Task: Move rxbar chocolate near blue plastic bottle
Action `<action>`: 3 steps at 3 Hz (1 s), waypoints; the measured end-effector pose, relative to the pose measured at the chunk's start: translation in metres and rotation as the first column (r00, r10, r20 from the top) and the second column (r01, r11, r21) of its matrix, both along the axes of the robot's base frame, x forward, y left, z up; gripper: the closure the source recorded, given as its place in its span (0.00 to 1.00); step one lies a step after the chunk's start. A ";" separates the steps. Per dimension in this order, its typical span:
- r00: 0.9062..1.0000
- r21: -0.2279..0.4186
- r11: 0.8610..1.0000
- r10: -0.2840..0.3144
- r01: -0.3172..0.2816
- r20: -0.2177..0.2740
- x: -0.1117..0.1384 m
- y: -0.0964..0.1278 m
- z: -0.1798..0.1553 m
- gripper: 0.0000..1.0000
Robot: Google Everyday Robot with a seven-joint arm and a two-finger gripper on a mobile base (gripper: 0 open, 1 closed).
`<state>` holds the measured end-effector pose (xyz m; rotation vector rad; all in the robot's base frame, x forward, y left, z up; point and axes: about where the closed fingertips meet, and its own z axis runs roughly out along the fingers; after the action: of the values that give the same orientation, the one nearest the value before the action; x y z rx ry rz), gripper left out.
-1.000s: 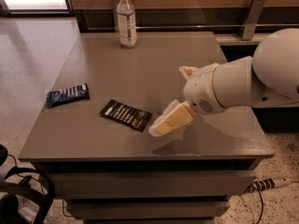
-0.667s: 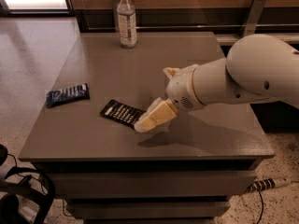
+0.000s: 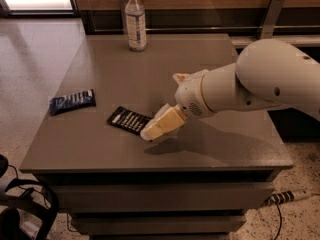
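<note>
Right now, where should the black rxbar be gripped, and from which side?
Probably across its narrow width, from above: the rxbar chocolate lies flat on the table, so only its long edges offer purchase. The end effector sits at its end away from the blue wrapper.

Smooth plastic gripper [image 3: 151,133] at film-wrapped rxbar chocolate [image 3: 126,119] on matt tbl [image 3: 105,69].

On the grey table [image 3: 100,64] the rxbar chocolate [image 3: 128,120] lies flat towards the near edge. The gripper [image 3: 150,133] reaches in from the right on a white arm [image 3: 260,79] and sits low over the bar's right end, hiding it. The blue plastic bottle [image 3: 135,21] stands upright at the far edge, well apart from the bar; a dark blue wrapper [image 3: 72,101] lies to the bar's left.
</note>
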<state>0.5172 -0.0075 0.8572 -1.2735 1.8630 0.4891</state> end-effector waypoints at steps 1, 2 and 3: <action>1.000 -0.001 1.000 -0.023 0.023 -0.006 0.002 0.016 -0.011 0.00; 0.998 0.015 0.998 -0.055 0.055 -0.007 0.006 0.030 -0.034 0.00; 0.997 0.059 0.996 -0.071 0.072 -0.002 0.009 0.042 -0.059 0.02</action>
<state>0.5261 0.0343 0.7978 -1.1637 1.8738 0.5024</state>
